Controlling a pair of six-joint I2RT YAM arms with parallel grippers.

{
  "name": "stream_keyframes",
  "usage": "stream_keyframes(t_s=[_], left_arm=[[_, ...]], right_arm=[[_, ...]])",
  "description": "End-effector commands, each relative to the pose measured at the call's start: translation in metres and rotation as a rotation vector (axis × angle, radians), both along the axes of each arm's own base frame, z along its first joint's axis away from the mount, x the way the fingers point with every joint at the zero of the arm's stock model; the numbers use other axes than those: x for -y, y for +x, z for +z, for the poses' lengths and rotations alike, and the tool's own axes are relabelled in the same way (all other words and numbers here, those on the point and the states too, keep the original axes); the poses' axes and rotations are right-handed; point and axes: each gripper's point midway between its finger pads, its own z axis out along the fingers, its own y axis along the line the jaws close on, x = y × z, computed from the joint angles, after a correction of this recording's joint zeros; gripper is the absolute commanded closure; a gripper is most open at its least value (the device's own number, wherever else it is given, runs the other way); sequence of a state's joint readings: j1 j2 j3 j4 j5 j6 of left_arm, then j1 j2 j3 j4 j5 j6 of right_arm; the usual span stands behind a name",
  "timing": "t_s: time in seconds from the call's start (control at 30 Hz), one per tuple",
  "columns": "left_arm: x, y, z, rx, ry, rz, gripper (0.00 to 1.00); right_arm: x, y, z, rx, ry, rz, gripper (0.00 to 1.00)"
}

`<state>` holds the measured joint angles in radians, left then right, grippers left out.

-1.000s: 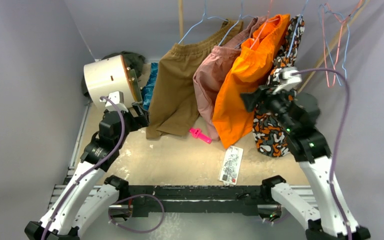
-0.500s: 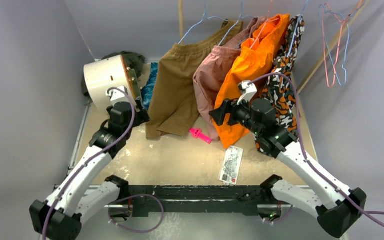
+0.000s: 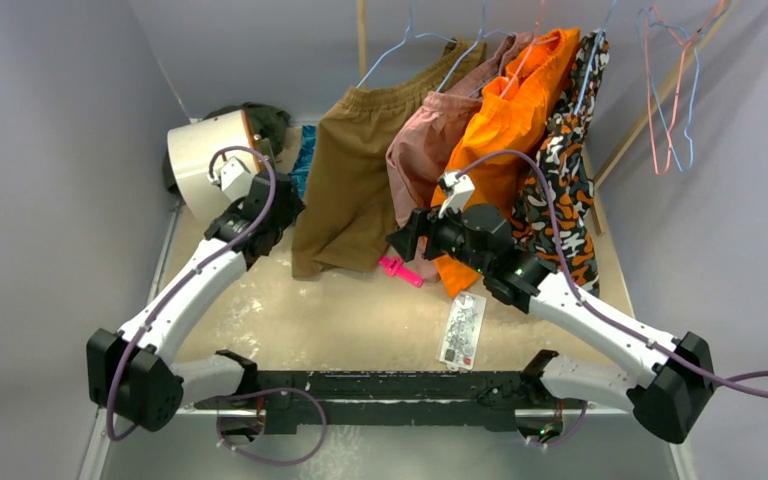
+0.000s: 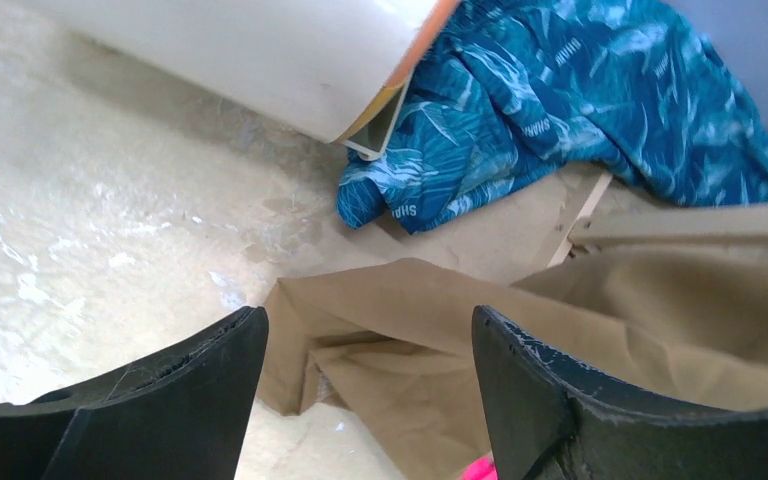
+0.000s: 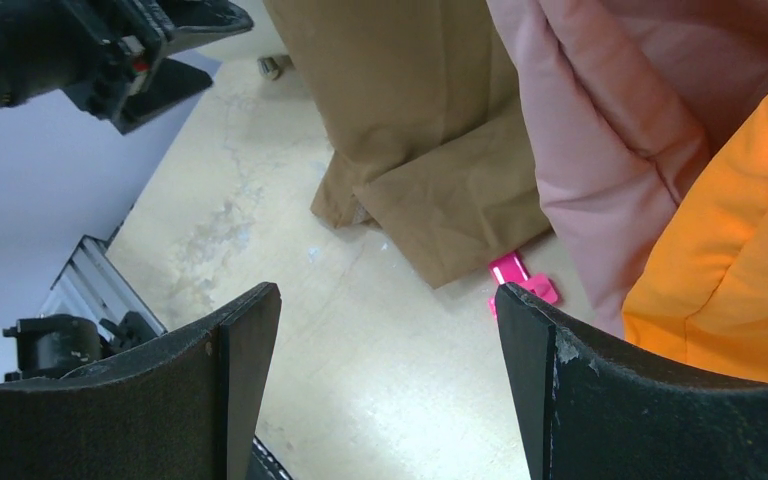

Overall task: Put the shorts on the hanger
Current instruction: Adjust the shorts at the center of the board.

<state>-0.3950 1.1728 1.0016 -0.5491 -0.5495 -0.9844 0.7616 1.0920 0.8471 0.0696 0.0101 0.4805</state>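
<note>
Left wrist view puts the shorts (image 4: 580,110) crumpled on the table (image 4: 90,230) at one o'clock, beyond the left hand (image 4: 365,335), spread wide and empty; the right hand (image 5: 385,300) is likewise released. Limp, light, likely slippery fabric: pinch a bunched fold.

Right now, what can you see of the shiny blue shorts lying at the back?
The shorts are shiny blue and teal with a wavy, leafy print and tiny white lettering. They look thin and silky. They lie crumpled in a heap on the table, back left, tucked against the white drum and apart from the brown shorts. Nothing holds them. Their waistband is hidden.
</note>
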Motion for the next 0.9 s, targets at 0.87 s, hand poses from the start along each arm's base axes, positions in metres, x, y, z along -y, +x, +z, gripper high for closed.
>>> stream_keyframes(t_s=[0.87], left_arm=[[0.026, 0.076, -0.06, 0.104, -0.026, 0.283, 0.51]], right_arm=[[0.058, -0.035, 0.046, 0.119, 0.086, -0.11, 0.18]])
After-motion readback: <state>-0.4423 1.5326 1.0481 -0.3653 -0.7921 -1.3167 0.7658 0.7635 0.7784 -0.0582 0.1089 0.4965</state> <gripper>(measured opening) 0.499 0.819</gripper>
